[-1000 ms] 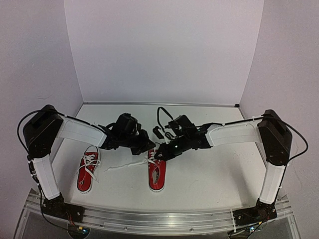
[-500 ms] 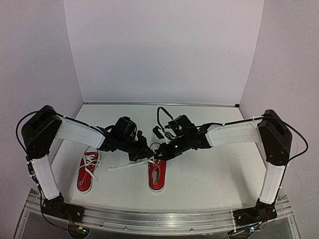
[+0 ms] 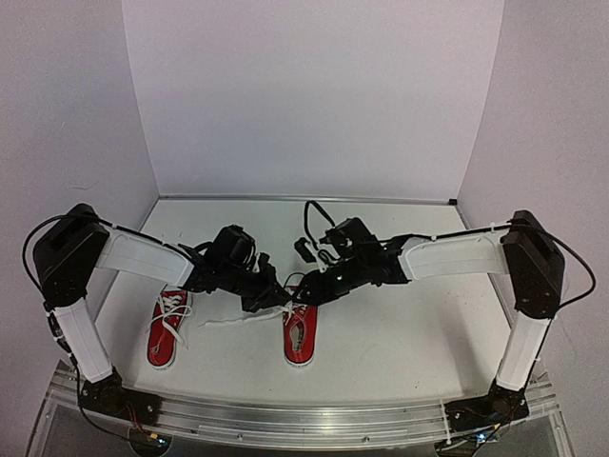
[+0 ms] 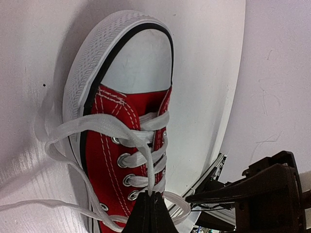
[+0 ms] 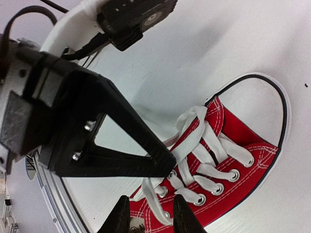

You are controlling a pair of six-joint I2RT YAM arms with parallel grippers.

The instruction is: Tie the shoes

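Two red shoes with white laces lie on the white table: one at the left (image 3: 167,330), one in the middle (image 3: 300,333). Both grippers meet over the middle shoe's (image 4: 127,127) lacing. My left gripper (image 4: 149,195) is shut on a strand of white lace (image 4: 150,165) just above the eyelets. Beside it, my right gripper (image 5: 151,216) stands open, with a loose lace strand (image 5: 156,199) running between its fingers (image 5: 122,216). The left gripper's black fingers (image 5: 146,150) fill the right wrist view, tip on the shoe (image 5: 238,145). A lace end (image 3: 228,319) trails left across the table.
An aluminium rail (image 3: 285,419) runs along the table's near edge, close to both heels. White walls (image 3: 304,95) close the back and sides. A black cable (image 3: 309,221) loops above the right wrist.
My right gripper has opened and let go of the lace. The left gripper, still shut, has come down and slightly left to the middle shoe's lacing.
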